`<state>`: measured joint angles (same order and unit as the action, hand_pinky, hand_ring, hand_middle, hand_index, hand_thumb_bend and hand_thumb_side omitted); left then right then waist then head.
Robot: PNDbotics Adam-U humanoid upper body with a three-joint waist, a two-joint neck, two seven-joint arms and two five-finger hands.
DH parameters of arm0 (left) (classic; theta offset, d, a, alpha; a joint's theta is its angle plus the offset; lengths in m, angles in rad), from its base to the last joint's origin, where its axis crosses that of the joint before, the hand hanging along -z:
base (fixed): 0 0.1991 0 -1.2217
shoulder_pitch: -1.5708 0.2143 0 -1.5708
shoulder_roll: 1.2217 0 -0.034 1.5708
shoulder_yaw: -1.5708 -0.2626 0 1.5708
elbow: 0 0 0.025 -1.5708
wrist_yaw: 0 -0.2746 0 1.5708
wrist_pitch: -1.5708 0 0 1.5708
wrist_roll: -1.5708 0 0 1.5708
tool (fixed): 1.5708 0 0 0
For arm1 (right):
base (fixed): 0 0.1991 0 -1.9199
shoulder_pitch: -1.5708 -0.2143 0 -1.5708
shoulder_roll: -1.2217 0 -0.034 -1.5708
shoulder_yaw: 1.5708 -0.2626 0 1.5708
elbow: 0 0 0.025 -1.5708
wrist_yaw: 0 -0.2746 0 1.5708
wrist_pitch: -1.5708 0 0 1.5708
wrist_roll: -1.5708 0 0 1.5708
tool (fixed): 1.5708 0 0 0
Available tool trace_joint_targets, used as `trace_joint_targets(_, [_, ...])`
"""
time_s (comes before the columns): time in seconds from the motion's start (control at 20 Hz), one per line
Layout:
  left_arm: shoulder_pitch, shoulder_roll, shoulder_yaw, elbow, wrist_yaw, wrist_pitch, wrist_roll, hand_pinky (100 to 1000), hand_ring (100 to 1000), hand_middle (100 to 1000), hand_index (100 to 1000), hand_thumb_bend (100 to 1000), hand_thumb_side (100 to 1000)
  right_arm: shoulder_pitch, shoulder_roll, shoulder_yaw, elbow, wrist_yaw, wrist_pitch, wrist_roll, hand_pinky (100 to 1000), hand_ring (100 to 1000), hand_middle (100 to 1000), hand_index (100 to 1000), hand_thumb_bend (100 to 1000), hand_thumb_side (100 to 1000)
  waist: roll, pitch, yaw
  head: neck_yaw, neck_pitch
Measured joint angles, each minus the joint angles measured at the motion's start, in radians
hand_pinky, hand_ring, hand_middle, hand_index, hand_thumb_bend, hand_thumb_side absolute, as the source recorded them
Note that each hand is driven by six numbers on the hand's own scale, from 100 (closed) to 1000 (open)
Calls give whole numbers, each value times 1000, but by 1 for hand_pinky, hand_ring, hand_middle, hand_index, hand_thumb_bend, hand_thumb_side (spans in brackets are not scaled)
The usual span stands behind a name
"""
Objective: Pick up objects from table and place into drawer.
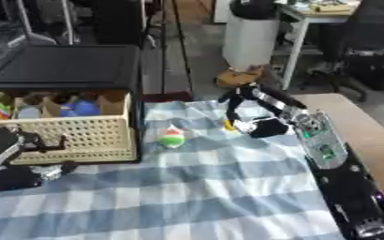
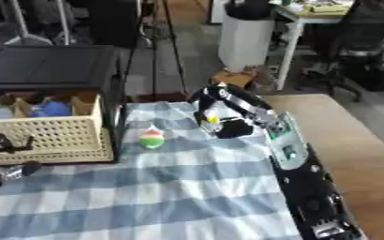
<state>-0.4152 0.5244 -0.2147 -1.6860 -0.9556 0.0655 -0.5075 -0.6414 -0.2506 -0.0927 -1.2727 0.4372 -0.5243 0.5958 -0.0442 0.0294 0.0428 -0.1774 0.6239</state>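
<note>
A grey floor [image 1: 175,51] stretched behind the worktop. A white cylindrical bin [image 1: 251,40] stood beside a white-legged desk [image 1: 298,28], and a black office chair [image 1: 367,42] sat further right.

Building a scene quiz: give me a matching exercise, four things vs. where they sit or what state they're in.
Things:
1. right hand
2. left hand
3. round toy
4. drawer

Places/states:
A. lower left corner, moving
B. pulled open, cream lattice front
C. fingers curled round a small yellow object
D. lying on the checked cloth, red, white and green

Pairs: 1-C, 2-A, 3-D, 4-B
</note>
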Motion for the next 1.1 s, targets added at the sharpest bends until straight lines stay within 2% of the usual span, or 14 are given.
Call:
trace_joint_targets(0.45, [112,15,3,-196,29,6,-43,100,100,100,315,654,1000,5,0,0,0,0,1,-1,676,624,495,782,100,300,1,-2,8,-10,0])
trace_joint_targets(0.7, [148,23,21,-278,48,0,-40,100,100,100,323,643,1000,8,-1,-1,0,0,2,-2,676,624,495,782,100,300,5,-5,15,-13,3])
trace_joint_targets(0.8, [158,23,28,-283,51,-6,-28,100,100,100,362,621,1000,9,-1,-1,0,0,3,-2,677,624,495,782,100,299,6,-5,20,-15,5])
trace_joint_targets(0.95, [171,25,35,-288,58,-11,-10,105,100,100,548,581,1000,9,-1,-1,0,0,4,-1,677,624,495,782,100,298,6,-6,20,-17,6])
trace_joint_targets(1.1, [183,25,40,-291,70,-13,7,138,100,100,652,552,1000,9,-1,-3,0,0,4,-1,677,624,495,782,100,295,4,-10,22,-18,6])
